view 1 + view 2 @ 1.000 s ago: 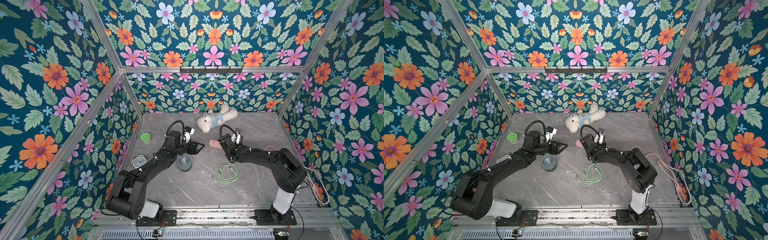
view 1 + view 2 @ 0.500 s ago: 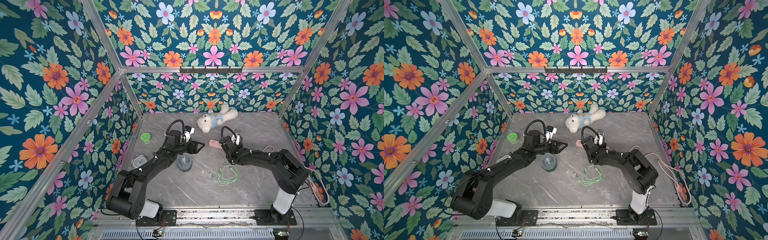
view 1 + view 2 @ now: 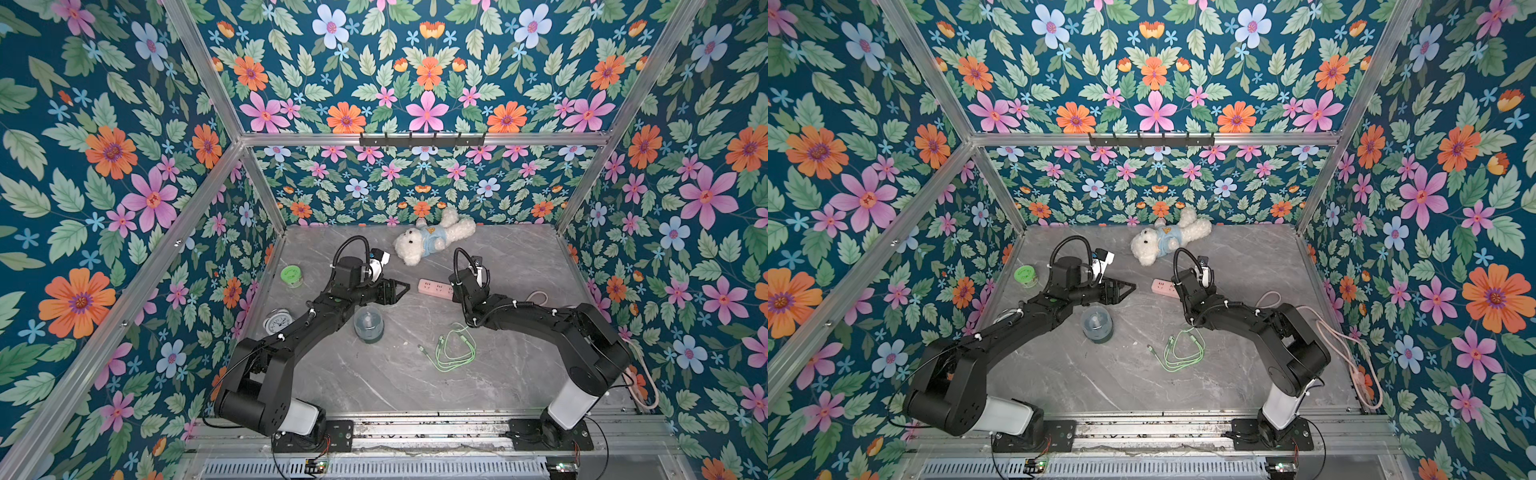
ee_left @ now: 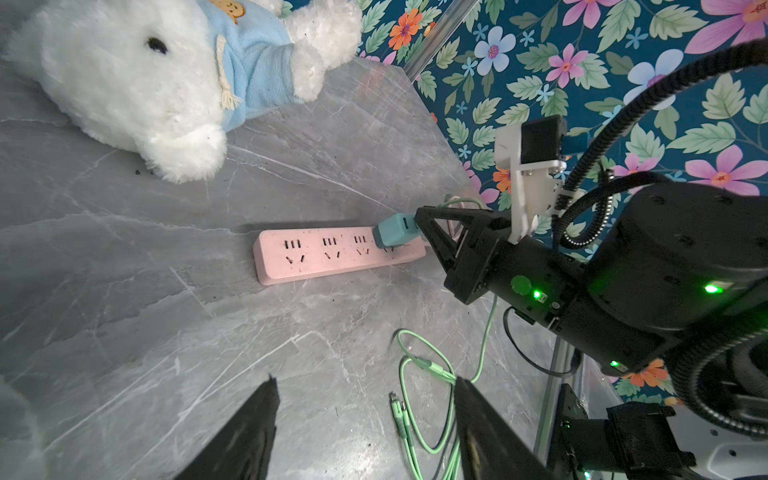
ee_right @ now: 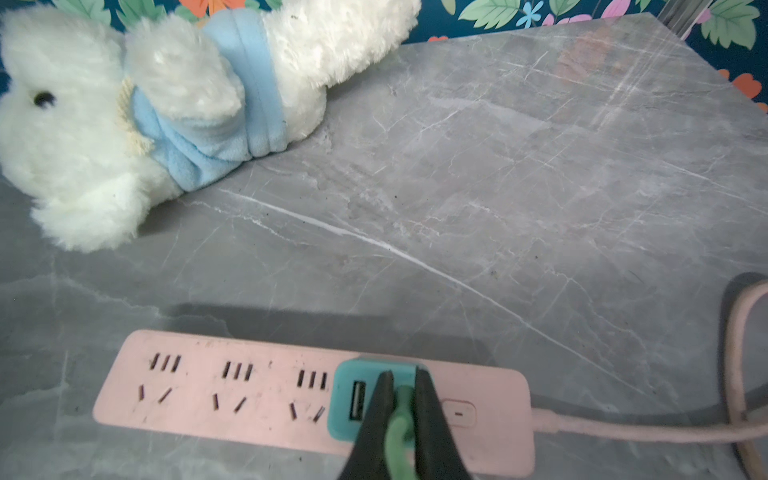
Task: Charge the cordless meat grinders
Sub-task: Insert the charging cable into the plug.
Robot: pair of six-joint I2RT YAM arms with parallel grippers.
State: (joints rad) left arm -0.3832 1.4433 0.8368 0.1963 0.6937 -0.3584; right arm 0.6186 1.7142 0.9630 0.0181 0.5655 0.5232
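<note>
The cordless meat grinder point(image 3: 368, 325) stands upright near the middle of the table point(image 3: 374, 386), unmoved from a second ago, close to the left gripper point(image 4: 365, 419), whose fingers are spread wide and empty. The right gripper point(image 5: 404, 376) brackets the green cable point(image 5: 397, 440) plugged into a teal adapter point(image 5: 340, 415) on the pink power strip point(image 5: 257, 419); we cannot tell whether it pinches. The green-lidded jar point(image 3: 291, 276) hides its contents.

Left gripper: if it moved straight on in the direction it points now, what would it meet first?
Probably the pink power strip, which lies straight ahead of the left gripper and its open jaws, though how high the gripper hangs is unclear.
</note>
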